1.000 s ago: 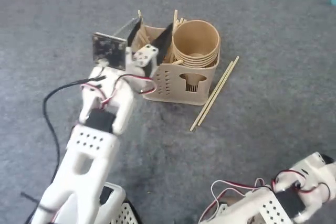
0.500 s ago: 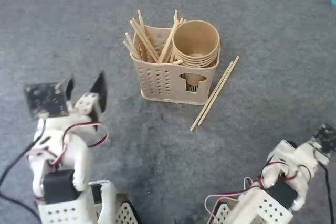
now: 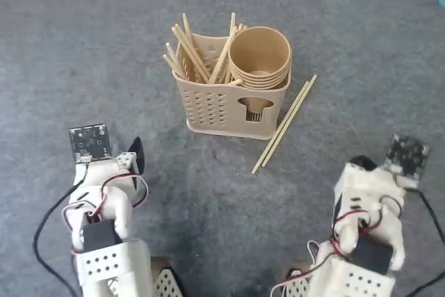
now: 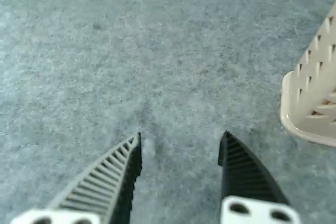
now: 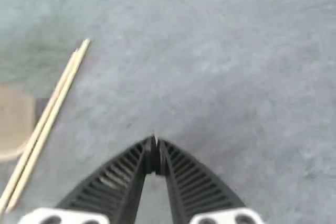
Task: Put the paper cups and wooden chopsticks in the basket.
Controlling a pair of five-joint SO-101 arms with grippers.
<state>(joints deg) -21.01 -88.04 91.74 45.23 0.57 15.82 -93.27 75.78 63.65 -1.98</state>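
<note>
Beige basket, upper centre, holds paper cups; two chopsticks lie right of it; left gripper released, right gripper clenched empty.

Left arm: withdrawn from basket at upper centre of high view, folded back to lower left of frame. Left hand no longer over basket's left compartment; now above bare surface, below and left of basket. Chopsticks in that compartment uncovered. Right arm: moved from lower right corner, raised up-frame. Right hand now at lower right, nearer frame centre.
</note>
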